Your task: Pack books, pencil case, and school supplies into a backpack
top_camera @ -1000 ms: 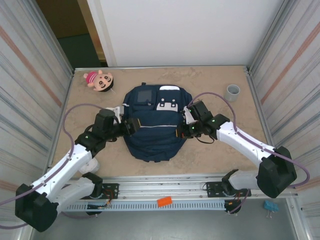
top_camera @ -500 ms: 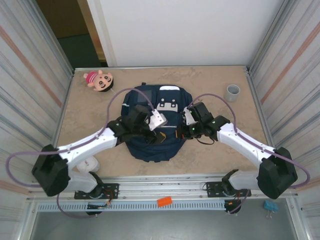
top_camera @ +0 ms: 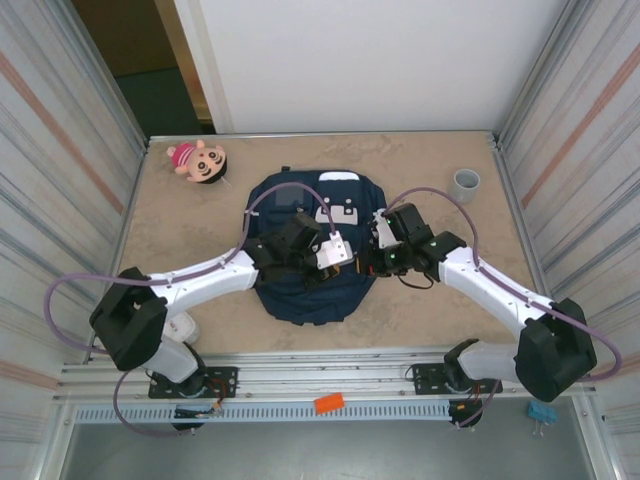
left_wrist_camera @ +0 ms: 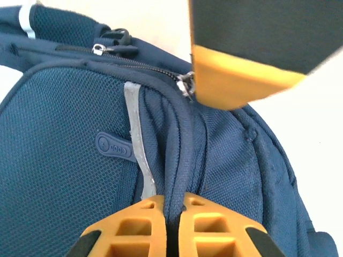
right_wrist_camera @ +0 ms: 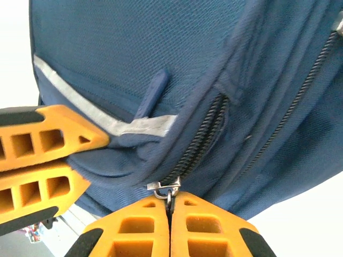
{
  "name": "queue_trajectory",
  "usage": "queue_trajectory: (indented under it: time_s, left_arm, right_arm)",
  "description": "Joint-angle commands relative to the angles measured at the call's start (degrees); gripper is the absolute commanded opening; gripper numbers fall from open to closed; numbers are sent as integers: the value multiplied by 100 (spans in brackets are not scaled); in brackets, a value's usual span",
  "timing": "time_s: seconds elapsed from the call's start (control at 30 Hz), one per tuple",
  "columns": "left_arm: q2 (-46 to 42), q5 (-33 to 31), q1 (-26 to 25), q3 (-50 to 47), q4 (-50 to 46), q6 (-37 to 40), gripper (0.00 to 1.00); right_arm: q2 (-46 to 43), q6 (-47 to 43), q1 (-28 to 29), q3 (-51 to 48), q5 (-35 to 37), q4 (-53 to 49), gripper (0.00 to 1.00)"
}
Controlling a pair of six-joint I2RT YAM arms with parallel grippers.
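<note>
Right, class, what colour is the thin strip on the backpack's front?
Silver-grey: the strip stands out against the navy backpack; clearest in the left wrist view.

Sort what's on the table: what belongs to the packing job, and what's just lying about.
Job: navy backpack; its zipper pull, pinched by the right gripper; a fold of its fabric, pinched by the left gripper.
Lying about: pink plush doll; grey cup. Both sit apart from the backpack.
</note>
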Motion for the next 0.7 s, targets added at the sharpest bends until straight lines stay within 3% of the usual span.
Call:
queue_trajectory:
  time_s: [0.0, 0.23, 0.5, 0.6, 0.67]
  left_arm:
    - [-537, 109, 38, -246, -93, 247, 1]
    - [-875, 619, -55, -586, -246, 609, 1]
    - [-794, 228, -86, -464, -91, 24, 1]
    - [-717, -129, -84, -442, 84, -183, 3]
    - [-608, -274, -86, -341, 72, -373, 10]
  right_arm:
    - [-137, 18, -350, -28, 517, -294, 0]
    - [358, -88, -821, 241, 614, 55, 0]
    - [518, -330, -892, 499, 394, 146, 0]
    - [375, -388, -933, 485, 247, 135, 10]
    - [244, -396, -980, 456, 157, 140, 29]
